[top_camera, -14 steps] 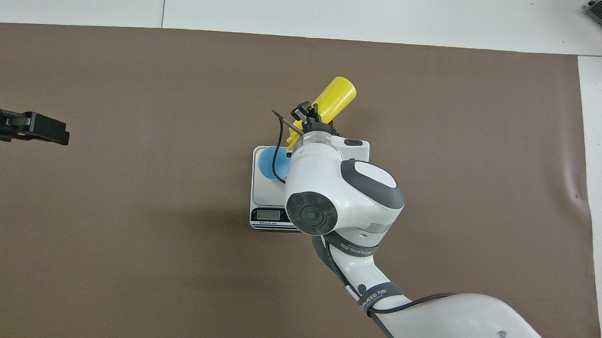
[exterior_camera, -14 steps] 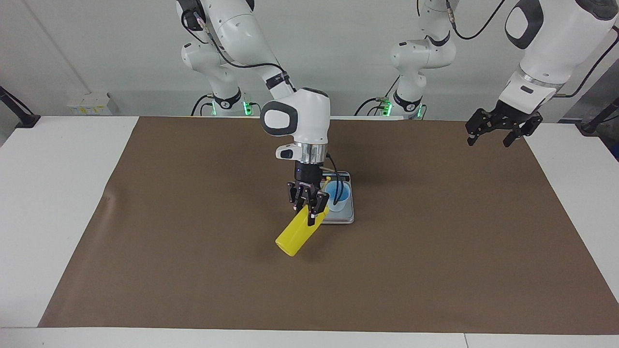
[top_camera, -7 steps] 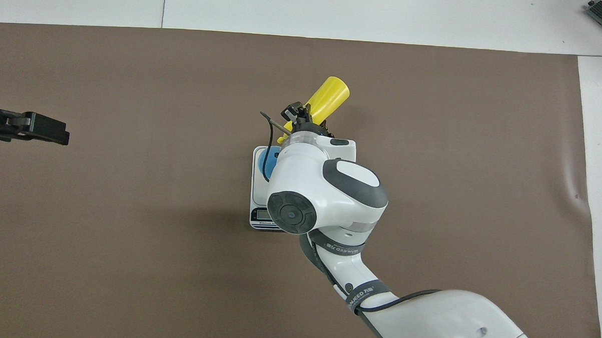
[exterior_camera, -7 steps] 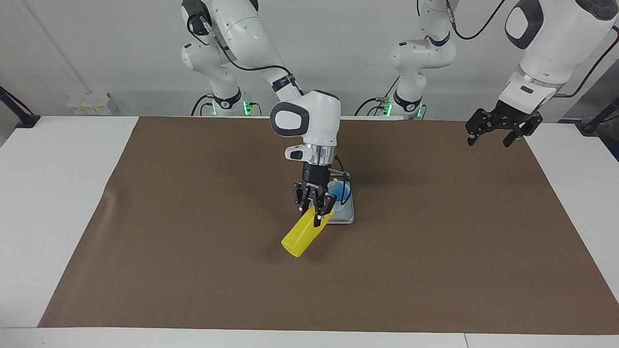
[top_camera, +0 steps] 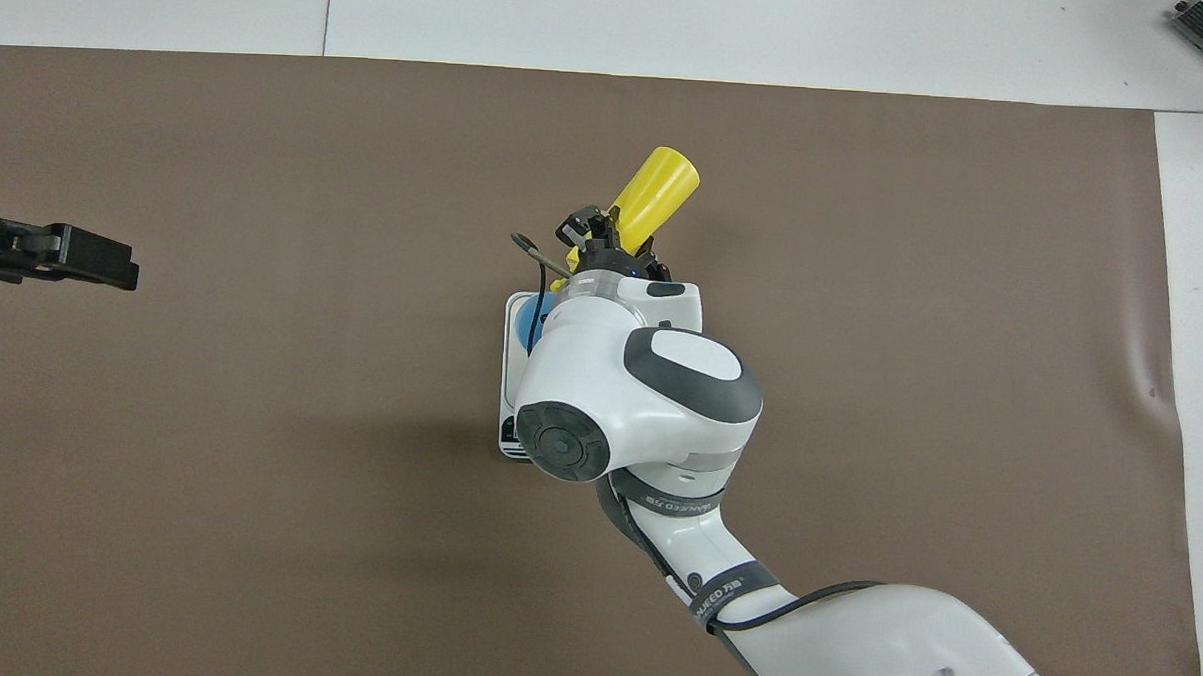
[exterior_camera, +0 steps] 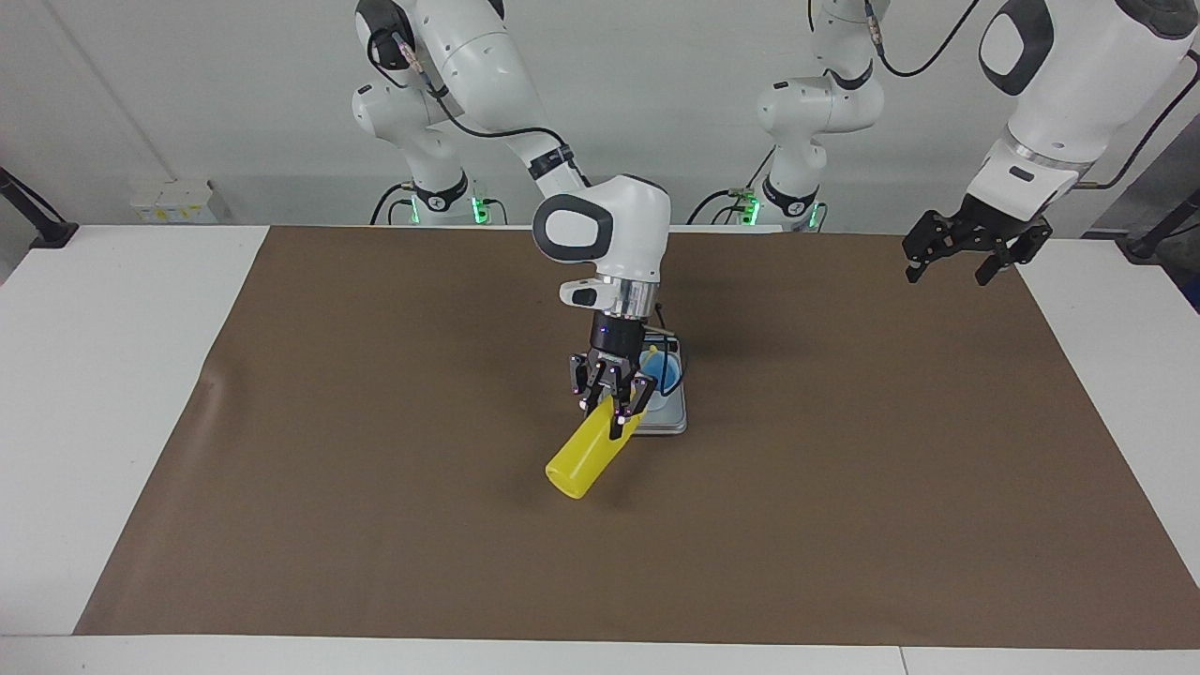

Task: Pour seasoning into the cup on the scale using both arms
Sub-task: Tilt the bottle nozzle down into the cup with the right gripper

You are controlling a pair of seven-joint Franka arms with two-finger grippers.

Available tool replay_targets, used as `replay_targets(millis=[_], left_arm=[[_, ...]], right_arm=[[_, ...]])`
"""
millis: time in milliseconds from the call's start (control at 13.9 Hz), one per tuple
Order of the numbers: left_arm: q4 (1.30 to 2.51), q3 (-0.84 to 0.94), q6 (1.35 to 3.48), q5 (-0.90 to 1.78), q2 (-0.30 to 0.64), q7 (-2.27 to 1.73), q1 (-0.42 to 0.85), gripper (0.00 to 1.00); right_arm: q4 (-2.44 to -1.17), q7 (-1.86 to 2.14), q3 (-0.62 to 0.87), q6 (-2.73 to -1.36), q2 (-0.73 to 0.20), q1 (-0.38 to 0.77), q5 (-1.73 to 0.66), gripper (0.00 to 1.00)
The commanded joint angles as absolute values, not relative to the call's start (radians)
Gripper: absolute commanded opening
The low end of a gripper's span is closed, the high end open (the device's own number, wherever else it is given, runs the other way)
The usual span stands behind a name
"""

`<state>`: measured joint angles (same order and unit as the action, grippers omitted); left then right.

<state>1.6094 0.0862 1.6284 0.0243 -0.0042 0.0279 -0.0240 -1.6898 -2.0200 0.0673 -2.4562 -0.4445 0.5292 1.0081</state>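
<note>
My right gripper (exterior_camera: pixel 611 409) is shut on the yellow seasoning bottle (exterior_camera: pixel 583 457), gripping it near the cap end. The bottle is tipped over, its base up and away from the robots, its nozzle end pointing down toward the light-blue cup (exterior_camera: pixel 662 373). In the overhead view the bottle (top_camera: pixel 655 186) sticks out past the right wrist, and only a sliver of the cup (top_camera: pixel 532 321) shows. The cup stands on the silver scale (exterior_camera: pixel 671 420), whose edge (top_camera: pixel 508 375) peeks out beside the right arm. My left gripper (exterior_camera: pixel 966 251) hangs open over the brown mat's corner at the left arm's end, holding nothing, waiting.
A brown mat (exterior_camera: pixel 375 487) covers most of the white table (exterior_camera: pixel 112 375). The right arm's large wrist (top_camera: pixel 639 399) hides most of the scale from above. The left gripper's tip (top_camera: pixel 64 254) shows at the overhead view's edge.
The right arm has shifted only slightly, keeping the tipped bottle close to the cup. The left arm has not moved.
</note>
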Motion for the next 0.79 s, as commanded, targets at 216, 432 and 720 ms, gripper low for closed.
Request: replay_targets(millis=[216,432,720], left_arm=[[1.628,0.095,1.615,0.014,-0.029,0.029,-0.038,1.00],[1.628,0.095,1.615,0.012,-0.028,0.029,-0.038,1.00],[1.628,0.095,1.615,0.012,-0.028,0.029,-0.038,1.00]], right_arm=[[-1.660,-2.068,0.072,-2.441,-0.454,0.531,1.032,0.00],[-1.658,-2.124,0.074,-2.444,-0.453,0.529,1.029,0.00],[-1.661,-2.134,0.077,-2.456,-0.422,0.502,0.959,0.00]])
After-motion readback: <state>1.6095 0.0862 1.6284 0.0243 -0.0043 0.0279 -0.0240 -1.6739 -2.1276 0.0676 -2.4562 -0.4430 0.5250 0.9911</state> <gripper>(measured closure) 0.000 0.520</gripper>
